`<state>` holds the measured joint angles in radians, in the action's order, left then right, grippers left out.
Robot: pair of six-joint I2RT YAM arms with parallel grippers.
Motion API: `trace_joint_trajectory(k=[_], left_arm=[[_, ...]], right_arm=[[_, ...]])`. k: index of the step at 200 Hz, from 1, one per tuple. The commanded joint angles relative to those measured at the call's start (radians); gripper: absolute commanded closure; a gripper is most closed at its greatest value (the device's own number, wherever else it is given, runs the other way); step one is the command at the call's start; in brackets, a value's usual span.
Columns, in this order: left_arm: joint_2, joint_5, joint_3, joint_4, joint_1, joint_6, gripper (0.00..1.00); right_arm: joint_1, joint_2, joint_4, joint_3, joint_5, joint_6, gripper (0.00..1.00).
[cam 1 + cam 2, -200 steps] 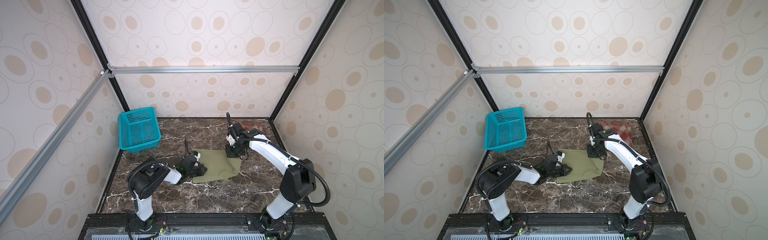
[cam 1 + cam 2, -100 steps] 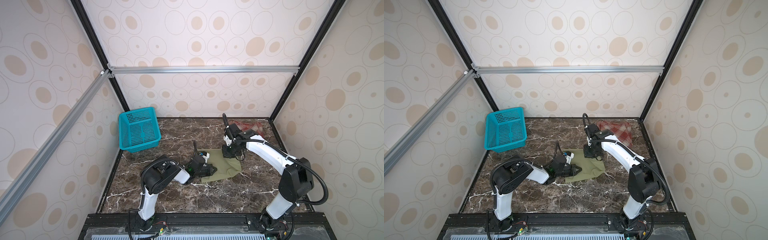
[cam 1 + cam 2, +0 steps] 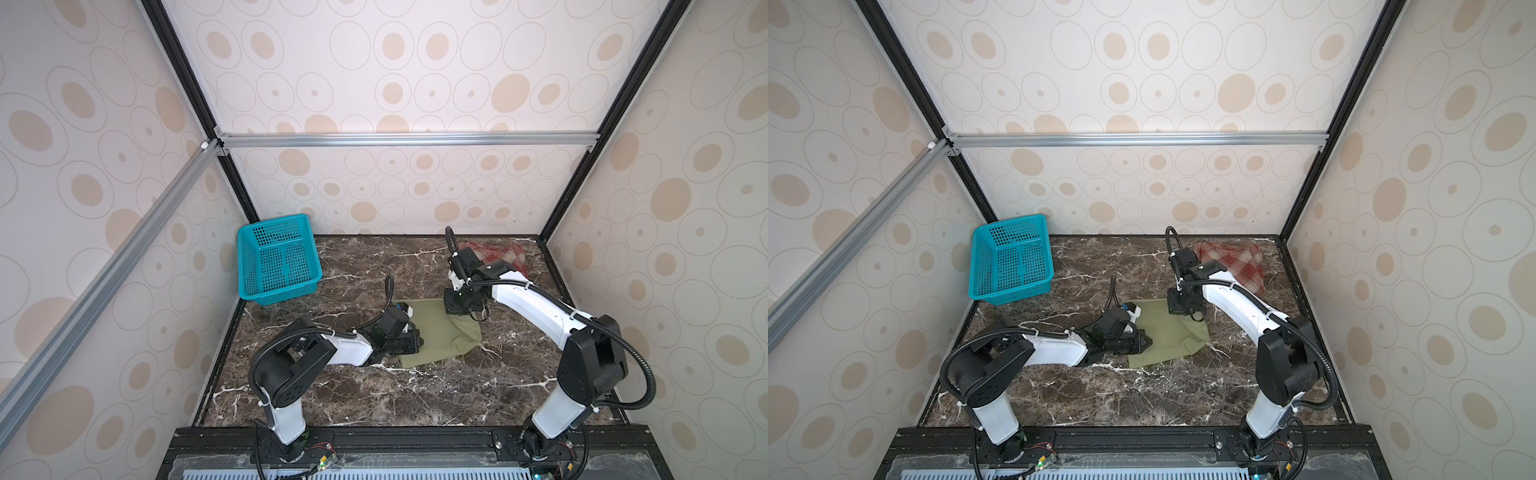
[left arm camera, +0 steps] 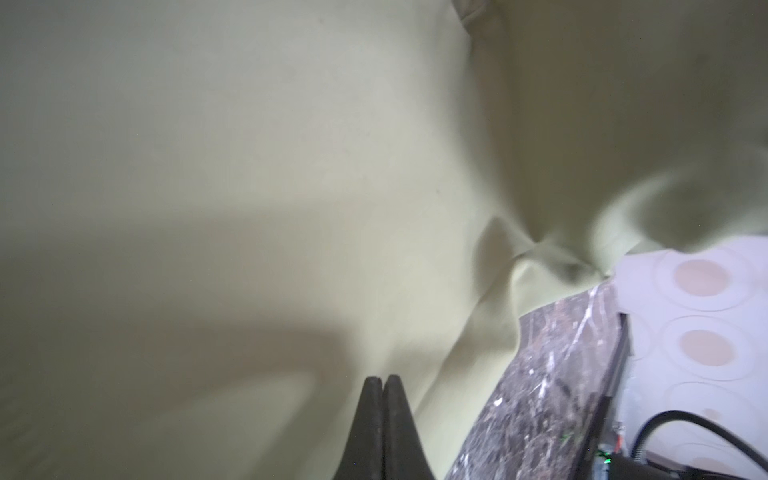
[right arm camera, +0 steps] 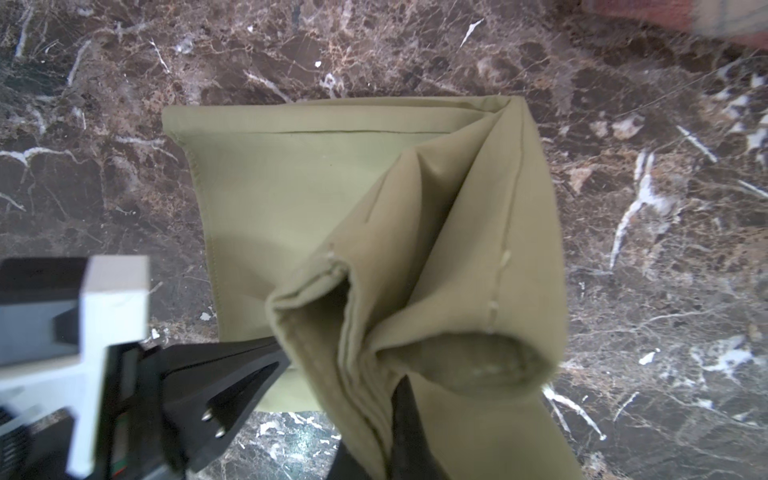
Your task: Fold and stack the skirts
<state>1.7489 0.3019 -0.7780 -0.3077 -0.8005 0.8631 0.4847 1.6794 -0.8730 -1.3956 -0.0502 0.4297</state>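
Fold in hand: the plain olive-green cloth skirt [image 3: 436, 338]

Garment lies mid-way on the dark marble surface [image 3: 415, 399]; right pincer [image 5: 374, 440] grasps a bunched, lifted edge of it; left pincer [image 4: 381, 386], clenched and apparently empty, rests on the cloth's opposite side; thick red-and-cream plaid skirt [image 3: 1237, 266] sits in the far right corner. Next move likely calls for carrying the lifted edge across and laying it flat; stacking not yet begun.

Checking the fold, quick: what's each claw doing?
Left claw: shut, whether it grips cloth cannot be told.
Right claw: shut on green skirt.
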Motion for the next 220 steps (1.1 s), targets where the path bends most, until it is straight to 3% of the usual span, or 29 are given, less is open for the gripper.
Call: trace_joint_trajectory(k=[1,41,120,220], left_arm=[[-0.051,-0.067,-0.038,0.199,0.01,-0.116,1.0],[-0.074,0.002,0.027,0.118,0.006,-0.105,1.0],[0.03,0.027,0.054,-0.032,-0.06,-0.027,1.0],[0.139,0.066,0.044,-0.206,-0.093,0.064,1.0]], right_arm=[[0.009,-0.023,-0.002,0.006,0.039,0.005,1.0],[0.009,-0.027,-0.018,-0.02,0.05,0.003,1.0],[0.009,-0.048,-0.035,-0.038,0.062,0.058,1.0],[0.076,-0.05,0.116,0.06,0.013,0.207,1.0]])
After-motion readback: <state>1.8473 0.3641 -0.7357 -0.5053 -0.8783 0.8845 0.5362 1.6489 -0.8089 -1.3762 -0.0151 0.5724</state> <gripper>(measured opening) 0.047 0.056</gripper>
